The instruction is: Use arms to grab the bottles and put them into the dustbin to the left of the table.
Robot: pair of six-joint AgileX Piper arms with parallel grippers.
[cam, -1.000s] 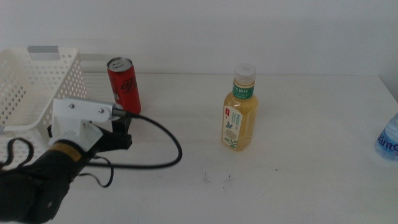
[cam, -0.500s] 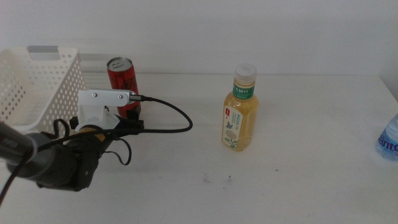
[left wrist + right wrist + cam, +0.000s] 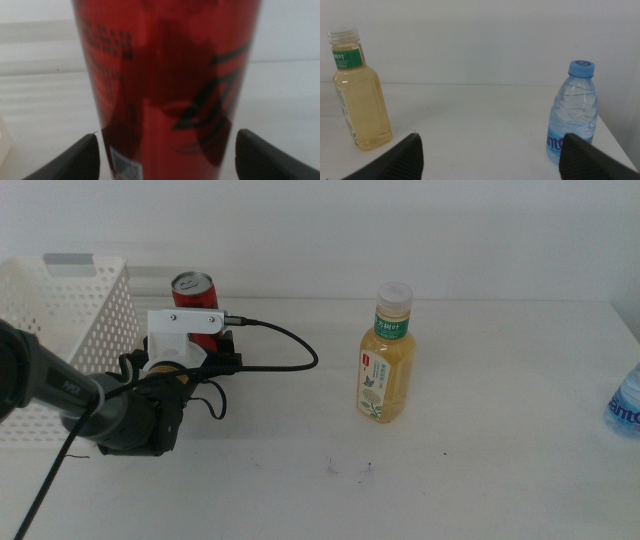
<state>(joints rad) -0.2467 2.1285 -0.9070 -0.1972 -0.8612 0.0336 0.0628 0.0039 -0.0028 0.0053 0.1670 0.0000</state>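
Note:
A slim red can (image 3: 196,292) stands upright at the back left of the table (image 3: 480,470), right beside the dustbin (image 3: 60,330). My left gripper (image 3: 210,346) is at the can's lower body; in the left wrist view the can (image 3: 165,80) fills the picture between the open jaws, which stand either side of it with small gaps. The yellowish tea bottle (image 3: 387,360) stands mid-table and also shows as the tea bottle (image 3: 360,95) in the right wrist view. A water bottle (image 3: 626,400) sits at the right edge, seen as the blue-capped water bottle (image 3: 572,112). My right gripper (image 3: 490,165) is open and out of the middle view.
The dustbin is a white perforated basket at the far left with a grey strip on its rim. A black cable (image 3: 285,350) loops from the left arm over the table toward the tea bottle. A white wall backs the table.
My left arm has advanced from the front left toward the back, bringing its gripper up to and around the red can. Bottles and can have not moved.

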